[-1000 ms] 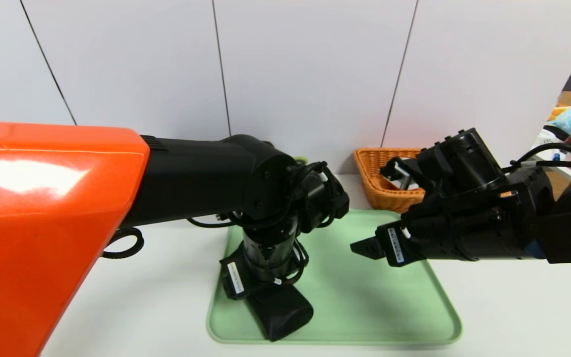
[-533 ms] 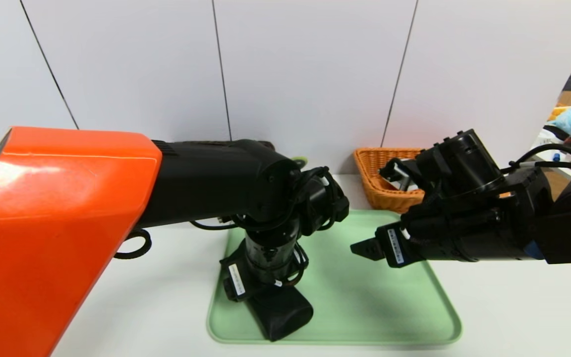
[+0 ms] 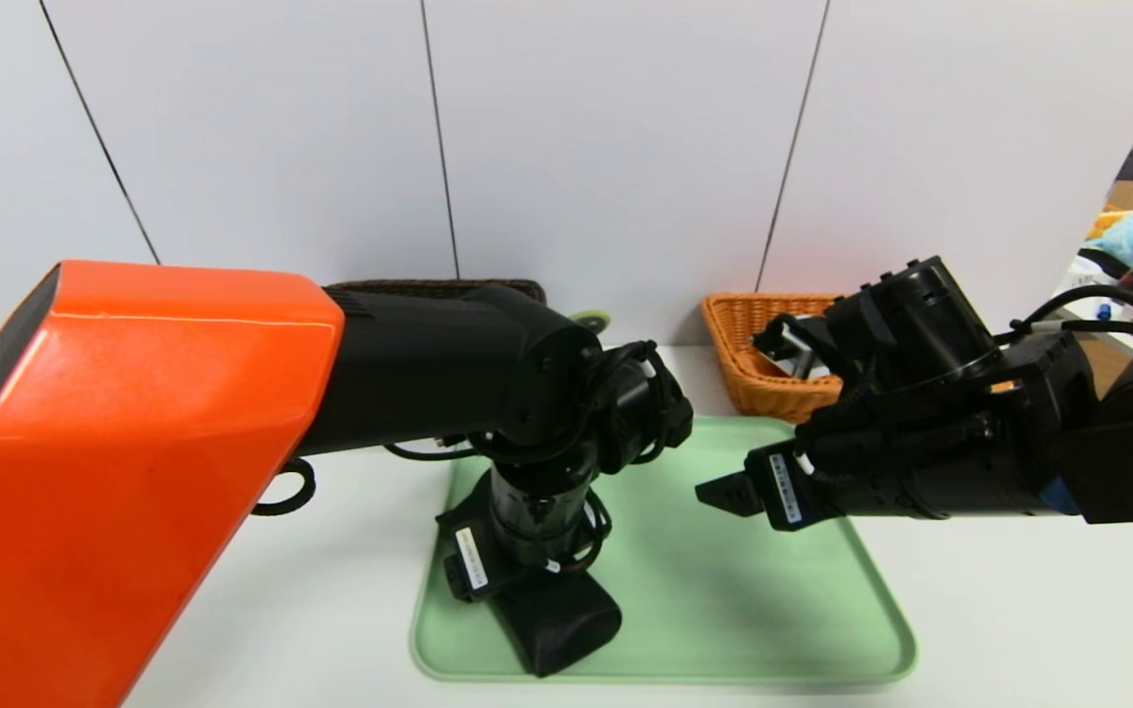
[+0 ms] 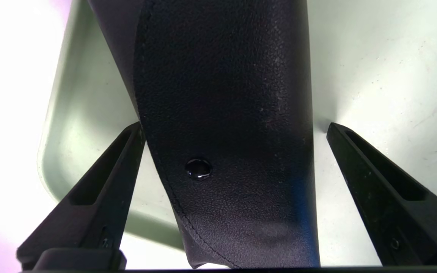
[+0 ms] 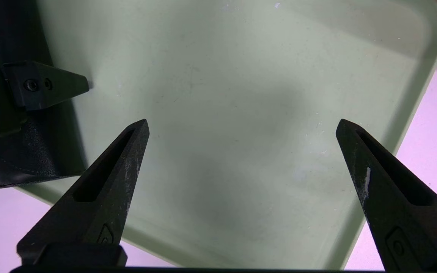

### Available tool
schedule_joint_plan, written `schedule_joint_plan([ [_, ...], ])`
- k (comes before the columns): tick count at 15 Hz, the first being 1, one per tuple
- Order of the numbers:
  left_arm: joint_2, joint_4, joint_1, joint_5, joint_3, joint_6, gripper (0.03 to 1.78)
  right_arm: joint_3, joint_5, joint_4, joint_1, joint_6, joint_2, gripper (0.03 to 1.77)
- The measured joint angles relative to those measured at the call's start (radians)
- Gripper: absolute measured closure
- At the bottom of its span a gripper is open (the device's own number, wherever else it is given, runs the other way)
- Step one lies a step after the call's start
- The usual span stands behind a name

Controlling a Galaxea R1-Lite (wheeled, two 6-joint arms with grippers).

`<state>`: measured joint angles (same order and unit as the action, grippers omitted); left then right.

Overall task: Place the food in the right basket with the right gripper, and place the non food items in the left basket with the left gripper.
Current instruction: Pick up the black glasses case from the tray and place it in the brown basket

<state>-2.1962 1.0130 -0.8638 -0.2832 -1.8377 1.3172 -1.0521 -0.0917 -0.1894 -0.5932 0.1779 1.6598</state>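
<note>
One dark brown basket [image 3: 439,287] shows behind the green tray [image 3: 665,672], past its left end, mostly hidden by the left arm. On the tray's left part lies the black case [image 3: 566,624], with the left gripper [image 4: 235,129] spread astride it, apparently lined up to grasp; the next move calls for closing, then lifting. Over the tray's right part, the right gripper [image 5: 243,123] hangs spread, holding nothing. One orange-tan basket [image 3: 753,388] sits behind the tray's right end. Count: two baskets, one tray, one case, two grippers.

Two baskets [image 3: 773,388], one tray [image 3: 744,590], one case [image 3: 566,624].
</note>
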Motion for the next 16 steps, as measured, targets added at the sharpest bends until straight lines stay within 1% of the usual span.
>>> schedule_joint_plan([
  [9, -0.003, 0.003, 0.000, -0.002, 0.003, -0.001, 0.12, 0.000, 0.000, 0.000, 0.000, -0.001, -0.001, 0.10],
  [10, -0.005, 0.006, 0.000, -0.004, 0.003, -0.002, 0.22, 0.000, 0.000, 0.002, 0.000, -0.001, -0.001, 0.10],
  [12, -0.009, 0.006, 0.000, -0.027, 0.003, -0.002, 0.55, 0.000, 0.000, 0.002, 0.000, -0.001, -0.001, 0.10],
  [13, -0.010, 0.005, 0.000, -0.032, 0.001, -0.001, 0.69, 0.000, 0.000, 0.003, 0.000, -0.001, -0.001, 0.10],
  [15, -0.011, 0.004, 0.001, -0.033, -0.001, -0.001, 0.90, 0.000, 0.000, 0.001, 0.000, -0.001, -0.001, 0.10],
  [16, -0.011, 0.003, 0.000, -0.033, -0.002, -0.001, 0.97, 0.000, 0.000, 0.000, 0.000, -0.001, -0.002, 0.10],
])
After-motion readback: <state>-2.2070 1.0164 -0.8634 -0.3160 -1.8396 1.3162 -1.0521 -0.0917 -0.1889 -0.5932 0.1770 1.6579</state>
